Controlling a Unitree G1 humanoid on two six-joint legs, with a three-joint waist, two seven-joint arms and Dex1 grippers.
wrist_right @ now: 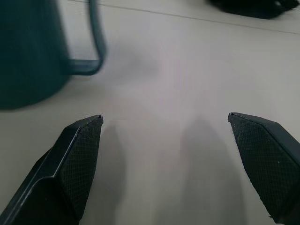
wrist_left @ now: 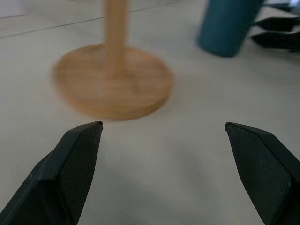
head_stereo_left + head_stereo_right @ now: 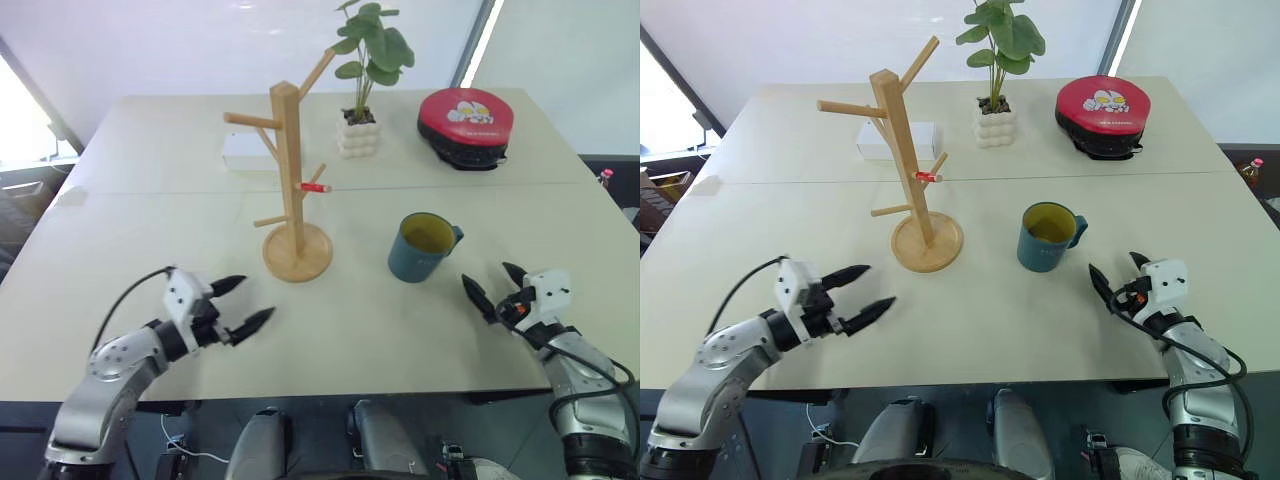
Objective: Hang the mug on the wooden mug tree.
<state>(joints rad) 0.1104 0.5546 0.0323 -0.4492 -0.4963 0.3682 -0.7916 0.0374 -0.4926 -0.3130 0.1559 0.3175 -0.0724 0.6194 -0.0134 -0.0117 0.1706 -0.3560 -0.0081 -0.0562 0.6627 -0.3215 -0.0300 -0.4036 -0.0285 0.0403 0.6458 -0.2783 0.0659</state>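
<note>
- A pale table seen from above, with the robot's two arms reaching in from the near edge.
- The mug, teal with a yellow-green inside, stands upright right of centre, its small handle turned to the far right.
- The wooden mug tree stands upright just left of the mug, apart from it, on a round disc base; one short peg with a red tip points right, towards the mug's side.
- The right gripper hovers near the table's near-right part, fingers spread wide apart and holding nothing, close to the mug's handle side but not touching it.
- The left gripper hovers near-left of the tree's base, fingers also apart and empty.
- The task looks to be at its start: the mug is not yet grasped, so the step in hand is the reach.
- The next move likely calls for the right gripper to travel left and farther in, closing on the mug's handle.
- Open room: bare tabletop lies between both grippers and the mug and tree.
- At the far side sit a white-potted plant, a red round case and a white box, all well apart from the working area.
- The table's right edge runs close beside the right arm, so there is little room on that side.
</note>
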